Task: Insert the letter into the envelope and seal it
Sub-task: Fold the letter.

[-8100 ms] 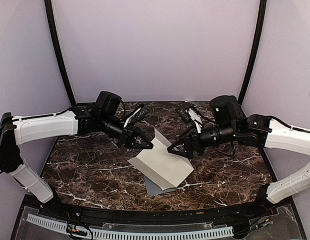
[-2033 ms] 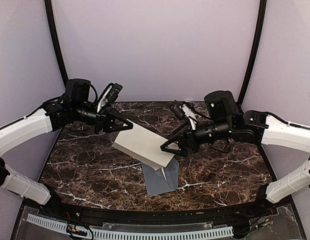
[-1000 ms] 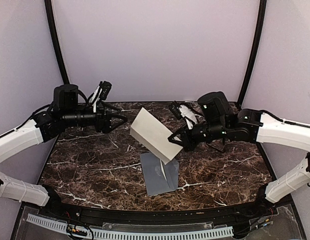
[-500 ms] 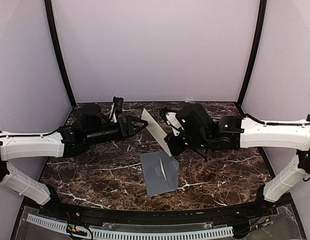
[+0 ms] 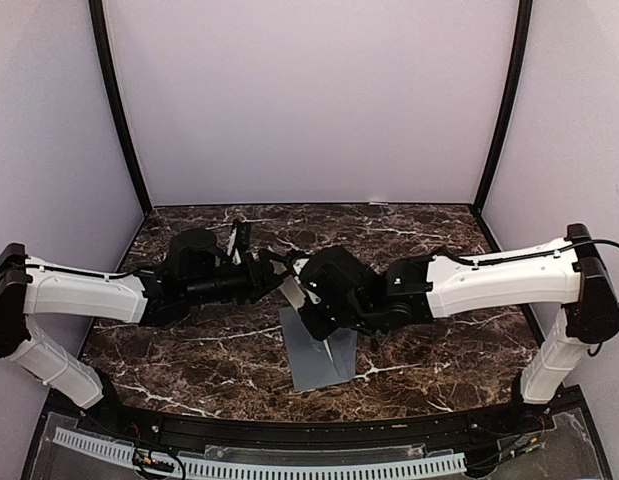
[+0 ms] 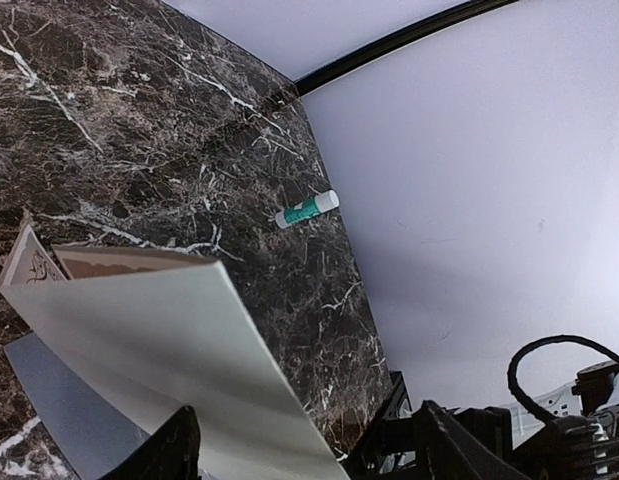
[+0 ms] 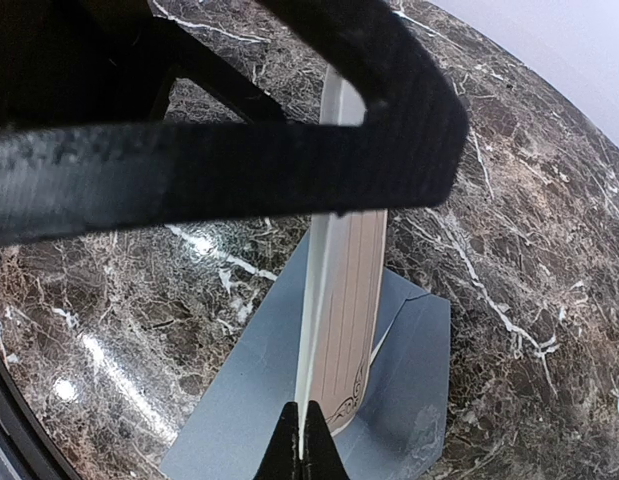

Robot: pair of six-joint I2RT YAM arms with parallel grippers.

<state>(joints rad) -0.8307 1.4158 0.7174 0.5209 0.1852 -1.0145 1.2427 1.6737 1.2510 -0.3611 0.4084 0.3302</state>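
Observation:
My right gripper [image 7: 302, 455] is shut on the lower edge of the cream letter [image 7: 349, 270]. It holds the sheet upright and edge-on over the grey envelope [image 7: 239, 420], which lies flat on the marble. From above the letter [image 5: 289, 290] shows only as a thin sliver between the two grippers, above the envelope [image 5: 314, 362]. My left gripper [image 6: 309, 462] stands open, its fingers [image 6: 174, 450] either side of the letter [image 6: 159, 340]'s near corner without pinching it. In the top view the left gripper [image 5: 277, 268] and right gripper [image 5: 307, 298] nearly meet at the table's middle.
A green-and-white glue stick [image 6: 307, 209] lies on the marble near the right wall. The dark marble table [image 5: 169, 340] is ringed by lilac walls and black corner posts. Both arms stretch low across the table's middle.
Both arms have swung in toward the centre. The right gripper has carried the letter left and down, turning it edge-on over the envelope. The left gripper has closed in on it, still open.

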